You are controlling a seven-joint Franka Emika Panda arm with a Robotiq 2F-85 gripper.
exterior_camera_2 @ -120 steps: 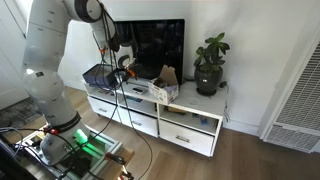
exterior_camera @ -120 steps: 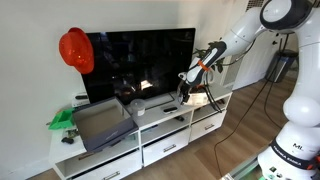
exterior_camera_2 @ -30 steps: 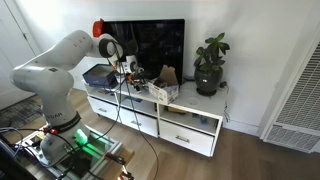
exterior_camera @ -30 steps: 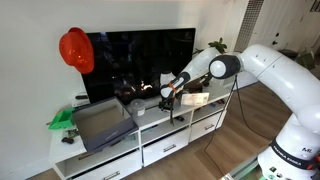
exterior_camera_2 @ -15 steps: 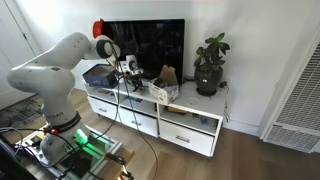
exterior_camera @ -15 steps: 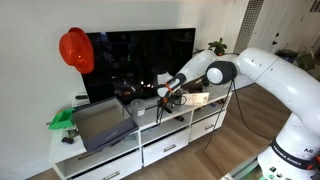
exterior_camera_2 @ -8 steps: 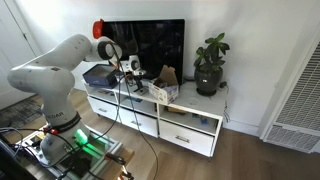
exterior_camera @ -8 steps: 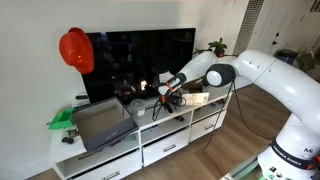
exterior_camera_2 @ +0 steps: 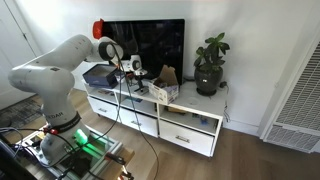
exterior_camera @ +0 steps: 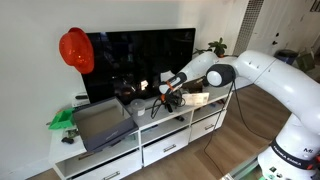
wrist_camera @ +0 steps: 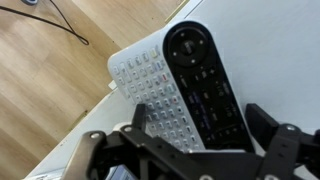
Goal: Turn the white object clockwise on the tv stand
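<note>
White plastic with rows of little keys: that's the white object (wrist_camera: 150, 90) I'm supposed to be spinning. It's lying flat on top of the tv stand (exterior_camera: 172, 138), close to the front edge. A black remote-looking piece (wrist_camera: 205, 85) is running along it, and I can't tell if that's separate or part of it. I'm holding the claw (wrist_camera: 197, 115) right above it, fingers spread wide, one to each side and not pinching anything. In an exterior view the claw (exterior_camera_2: 135, 70) is hanging low in front of the TV (exterior_camera_2: 160, 45). I'm guessing the turn isn't started, so closing, twisting clockwise and letting go are all left.
</note>
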